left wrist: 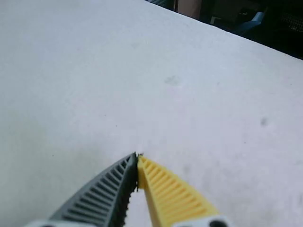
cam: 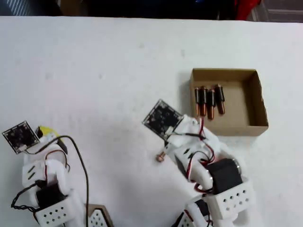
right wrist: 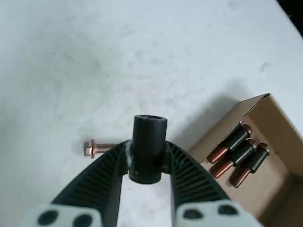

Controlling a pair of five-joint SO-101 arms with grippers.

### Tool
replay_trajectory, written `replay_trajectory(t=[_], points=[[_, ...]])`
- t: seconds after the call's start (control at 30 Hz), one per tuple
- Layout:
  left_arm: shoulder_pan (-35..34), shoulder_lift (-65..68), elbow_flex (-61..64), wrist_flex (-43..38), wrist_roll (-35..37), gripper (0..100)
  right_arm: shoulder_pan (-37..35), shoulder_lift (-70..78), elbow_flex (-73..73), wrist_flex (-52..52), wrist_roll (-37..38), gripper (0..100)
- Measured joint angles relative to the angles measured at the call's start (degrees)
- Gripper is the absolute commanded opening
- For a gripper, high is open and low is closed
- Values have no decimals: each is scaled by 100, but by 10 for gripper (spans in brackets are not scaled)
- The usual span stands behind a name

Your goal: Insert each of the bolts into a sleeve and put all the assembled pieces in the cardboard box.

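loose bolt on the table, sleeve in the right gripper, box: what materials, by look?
Bolt: metal with a copper-coloured, glossy finish, as the head catches the light. Plating or solid, cannot tell.
Sleeve: matte black, likely plastic or rubber, since it looks dull with no glint.
Box: plain brown cardboard with raw folded walls.

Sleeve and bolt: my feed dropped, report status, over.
Right gripper shut on black sleeve. Left gripper shut, empty. Copper bolt loose on table, assembled pieces in cardboard box. Nothing blocking.
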Motion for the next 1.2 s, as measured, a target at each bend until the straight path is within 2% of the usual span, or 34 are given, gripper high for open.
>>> replay_trajectory(t=[0.27,0.43,0.73,0.93,1.2], points=[[9,0,0,0,0,30,1213,-105,1433,0,0,17],[9,0,0,0,0,30,1688,-105,2022,-607,0,17],[9,0,0,0,0,30,1705,-114,2567,-870,0,17],[9,0,0,0,0,30,1222,-97,2567,-870,-18,17],[9,0,0,0,0,30,1116,1169,2567,-1732,-18,17]])
